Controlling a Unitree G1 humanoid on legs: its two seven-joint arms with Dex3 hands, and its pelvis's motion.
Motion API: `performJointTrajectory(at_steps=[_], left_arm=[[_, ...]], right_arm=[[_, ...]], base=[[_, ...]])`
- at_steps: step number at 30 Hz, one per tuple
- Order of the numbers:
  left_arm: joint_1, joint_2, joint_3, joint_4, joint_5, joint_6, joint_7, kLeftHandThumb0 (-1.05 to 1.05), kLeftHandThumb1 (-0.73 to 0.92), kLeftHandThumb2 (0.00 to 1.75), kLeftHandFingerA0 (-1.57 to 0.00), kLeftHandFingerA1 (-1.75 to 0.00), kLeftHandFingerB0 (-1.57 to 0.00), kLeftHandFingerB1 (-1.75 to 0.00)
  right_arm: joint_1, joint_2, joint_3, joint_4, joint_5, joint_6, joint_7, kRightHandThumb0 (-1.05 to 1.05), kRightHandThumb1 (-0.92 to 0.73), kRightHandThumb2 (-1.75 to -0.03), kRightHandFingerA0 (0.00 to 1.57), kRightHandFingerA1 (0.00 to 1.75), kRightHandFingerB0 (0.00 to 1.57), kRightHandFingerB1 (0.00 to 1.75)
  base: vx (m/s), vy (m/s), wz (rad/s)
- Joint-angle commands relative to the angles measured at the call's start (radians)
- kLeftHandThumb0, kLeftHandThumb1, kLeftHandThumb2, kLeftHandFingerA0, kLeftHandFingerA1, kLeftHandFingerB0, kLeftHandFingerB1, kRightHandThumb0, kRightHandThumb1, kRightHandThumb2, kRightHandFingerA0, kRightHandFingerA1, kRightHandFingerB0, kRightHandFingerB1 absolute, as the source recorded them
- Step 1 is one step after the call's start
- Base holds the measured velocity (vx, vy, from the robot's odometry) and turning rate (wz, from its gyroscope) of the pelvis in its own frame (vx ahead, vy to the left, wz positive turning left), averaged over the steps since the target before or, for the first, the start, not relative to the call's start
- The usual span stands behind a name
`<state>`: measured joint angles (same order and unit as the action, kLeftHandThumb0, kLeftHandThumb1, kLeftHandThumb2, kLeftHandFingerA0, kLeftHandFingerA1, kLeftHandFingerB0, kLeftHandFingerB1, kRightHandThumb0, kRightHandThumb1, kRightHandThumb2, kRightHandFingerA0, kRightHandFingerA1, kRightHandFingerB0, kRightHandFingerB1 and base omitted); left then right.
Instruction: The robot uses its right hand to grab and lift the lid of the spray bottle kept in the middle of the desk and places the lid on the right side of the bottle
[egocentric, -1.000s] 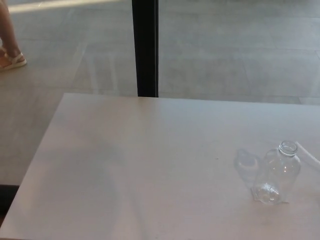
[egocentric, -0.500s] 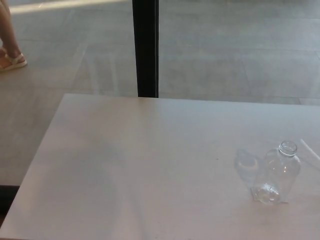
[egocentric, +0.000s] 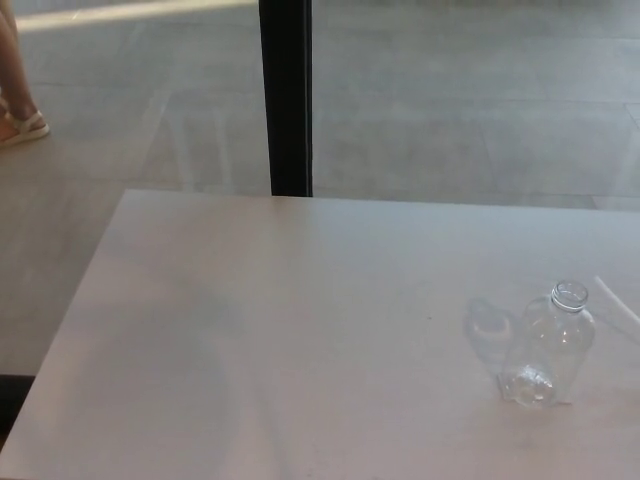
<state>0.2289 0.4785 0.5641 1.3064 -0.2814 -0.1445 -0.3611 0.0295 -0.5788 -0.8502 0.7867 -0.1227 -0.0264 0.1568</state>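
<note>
The desk (egocentric: 300, 330) fills most of the head view. Its far edge runs below a dark post (egocentric: 286, 95), and its left edge slants toward the lower left corner. The surface left of centre is bare and offers wide room for movement.

The clear bottle (egocentric: 552, 345) stands upright toward the right side of the desk, with its neck open and no lid on it. A thin pale strip (egocentric: 618, 302) lies just beside it at the right edge of the view; whether this belongs to the lid cannot be determined.

Neither hand is in view, so the finger state cannot be given.

Risk: the bottle looks light and empty. A sideways brush from a returning right hand would probably tip it.

A person's foot (egocentric: 20, 125) shows on the floor at far left.
</note>
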Motion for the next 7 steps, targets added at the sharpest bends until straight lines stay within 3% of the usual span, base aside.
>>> performJointTrajectory(at_steps=[1,2,3,4,5,7], left_arm=[[-0.013,0.030,0.001,-0.002,-0.005,0.008,-0.004,-0.96,0.90,0.67,-0.58,-0.51,-0.44,-0.40],[-0.009,0.029,-0.001,-0.005,-0.003,-0.003,-0.005,-0.95,0.91,0.68,-0.56,-0.50,-0.43,-0.40],[-0.008,0.029,-0.002,-0.006,-0.002,-0.003,-0.004,-0.91,0.92,0.70,-0.53,-0.49,-0.42,-0.40],[-0.008,0.029,-0.002,-0.005,-0.001,0.001,0.001,-0.87,0.72,1.14,-0.49,-0.59,-0.35,-0.51],[-0.004,0.030,-0.004,-0.005,0.001,-0.002,0.000,-0.92,0.92,0.68,-0.56,-0.49,-0.43,-0.40],[-0.002,0.028,-0.004,-0.004,0.002,-0.002,0.008,-0.93,0.91,0.68,-0.57,-0.49,-0.45,-0.39]], right_arm=[[-0.055,0.090,-0.167,0.236,0.279,0.000,-0.104,-0.59,-0.70,-0.62,0.02,0.42,0.08,0.27],[-0.050,0.104,-0.182,0.268,0.305,-0.031,-0.046,-0.59,-0.65,-0.87,0.02,0.52,0.01,0.32],[-0.044,0.110,-0.178,0.277,0.304,-0.049,-0.024,-0.57,-0.51,-0.93,0.00,0.52,0.00,0.35],[-0.033,0.120,-0.169,0.287,0.299,-0.068,0.000,-0.60,-0.73,-0.62,0.03,0.50,0.05,0.31],[-0.031,0.120,-0.163,0.294,0.292,-0.065,0.002,-0.59,-0.73,-0.64,0.06,0.52,0.07,0.25],[-0.026,0.123,-0.153,0.290,0.284,-0.063,0.003,-0.58,-0.74,-0.64,0.09,0.54,0.08,0.25]], base=[[0.00,0.000,0.00],[0.00,0.000,0.00],[0.00,0.000,0.00],[0.00,0.000,0.00],[0.00,0.000,0.00],[0.00,0.000,0.00]])
